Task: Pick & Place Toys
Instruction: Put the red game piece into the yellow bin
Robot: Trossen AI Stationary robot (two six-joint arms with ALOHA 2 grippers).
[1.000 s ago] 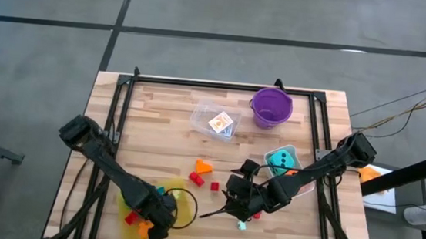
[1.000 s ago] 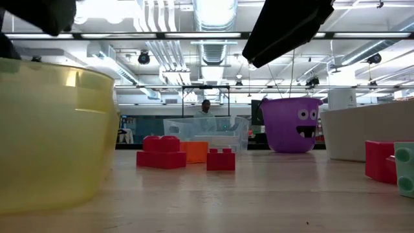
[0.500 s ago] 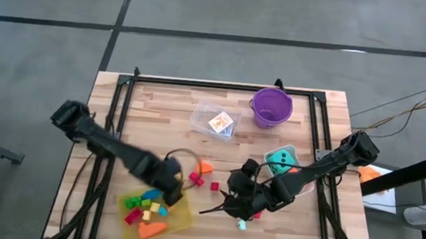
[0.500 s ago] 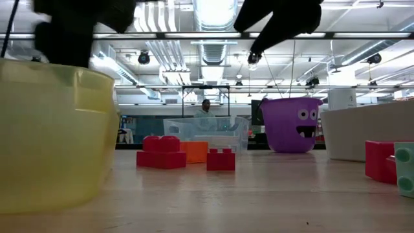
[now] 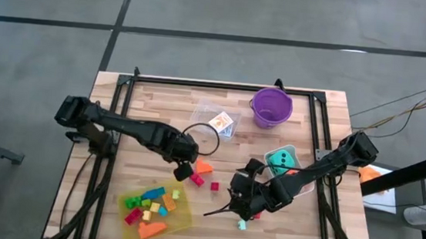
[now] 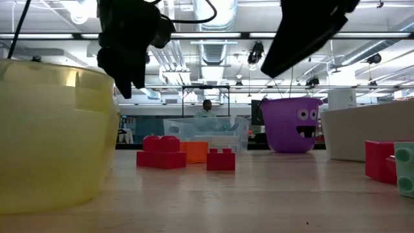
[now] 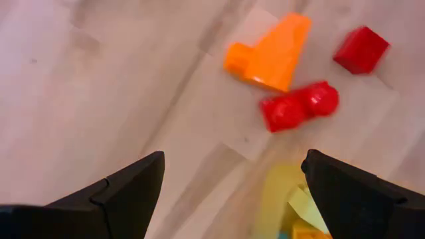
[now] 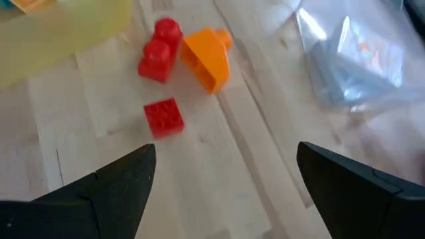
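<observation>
Three loose toys lie mid-table: an orange wedge [image 5: 204, 167], a two-stud red brick [image 5: 196, 179] and a small red brick [image 5: 214, 186]. My left gripper [image 5: 184, 169] hangs open just left of them, pointing down, with nothing between its fingers; its wrist view shows the wedge [image 7: 272, 53] and the red brick [image 7: 299, 106] ahead. My right gripper [image 5: 220, 209] stands open and empty to their near right, looking at the same wedge [image 8: 207, 58] and small red brick [image 8: 164, 118]. The yellow tray [image 5: 181, 219] at the near left holds several bright bricks.
A purple bucket [image 5: 270, 107] stands at the far right, a clear tub [image 5: 201, 118] with a card pack beside it. A white tub [image 5: 291, 151] holds a teal die. A small teal brick [image 5: 242, 225] and a red one [image 5: 257, 214] lie by my right arm.
My left gripper has swung from over the yellow tray at the near left toward the far edge and the right, rising a little, to beside the orange wedge. It has stayed open. The bricks in the tray show again.
</observation>
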